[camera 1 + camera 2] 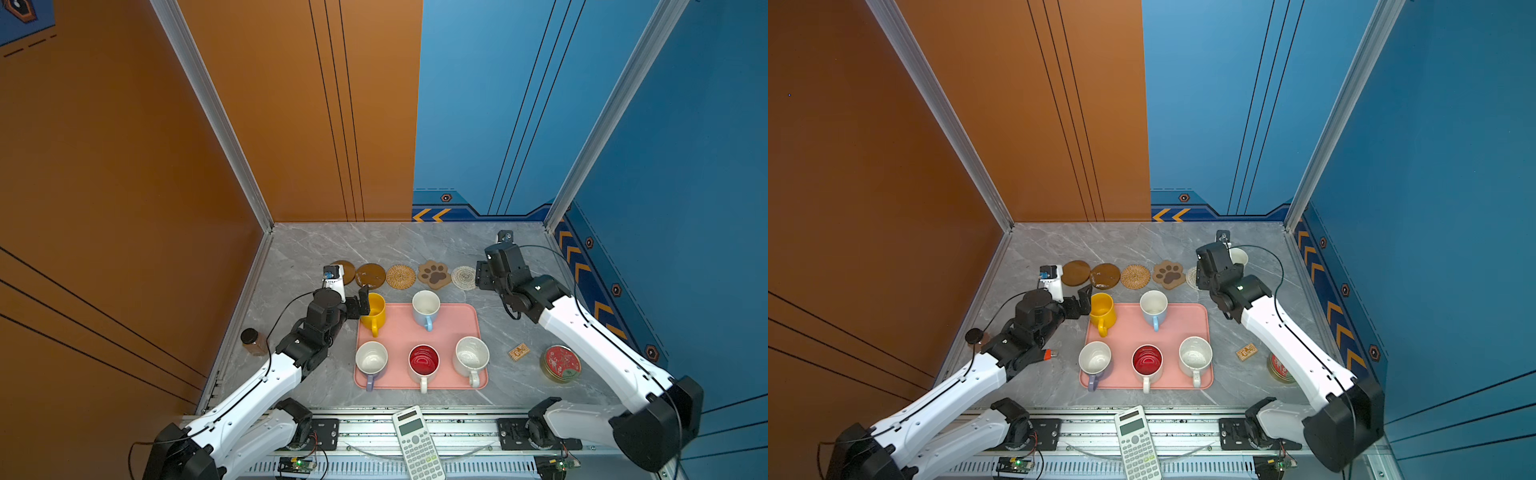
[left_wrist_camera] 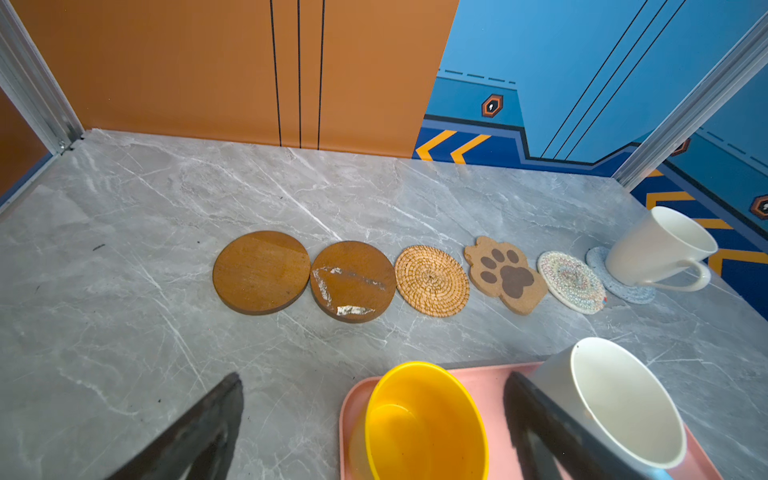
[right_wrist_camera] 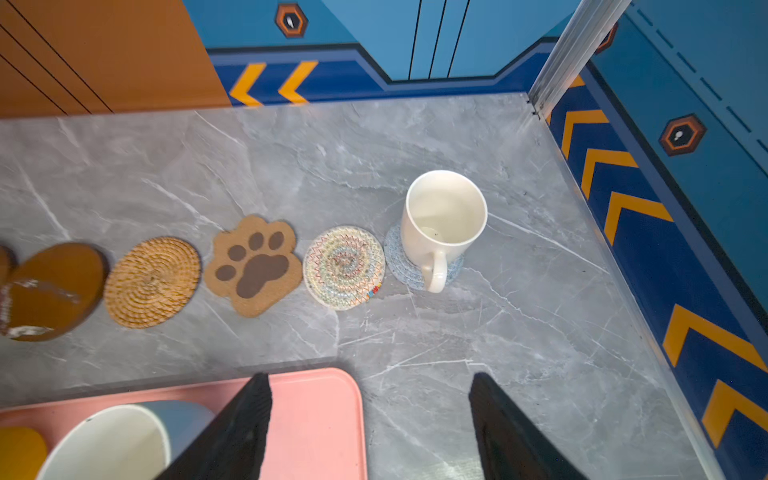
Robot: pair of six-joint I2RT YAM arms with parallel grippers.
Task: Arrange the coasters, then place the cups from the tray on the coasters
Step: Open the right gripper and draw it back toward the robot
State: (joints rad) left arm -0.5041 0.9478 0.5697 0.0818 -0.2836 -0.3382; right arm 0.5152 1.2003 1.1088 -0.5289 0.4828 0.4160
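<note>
Six coasters lie in a row behind the pink tray [image 1: 399,332]: two dark brown discs [image 1: 370,275], a tan woven one [image 1: 401,276], a paw [image 1: 434,274], a white woven one [image 1: 464,277] and a pale-blue one [image 3: 395,259]. The plain white cup [image 3: 444,216] stands on the pale-blue coaster. The tray holds the yellow cup [image 1: 374,309], light-blue cup [image 1: 426,307], lilac cup [image 1: 371,359], red-inside cup [image 1: 424,361] and speckled cup [image 1: 471,355]. My left gripper [image 2: 374,378] is open, its fingers higher than the yellow cup. My right gripper [image 3: 370,377] is open and empty, well above and back from the white cup.
A calculator [image 1: 415,440] lies on the front rail. A red-lidded tin [image 1: 561,363] and a small tan block [image 1: 518,352] sit right of the tray. A dark-capped jar [image 1: 253,340] stands by the left wall. Walls close the back and both sides.
</note>
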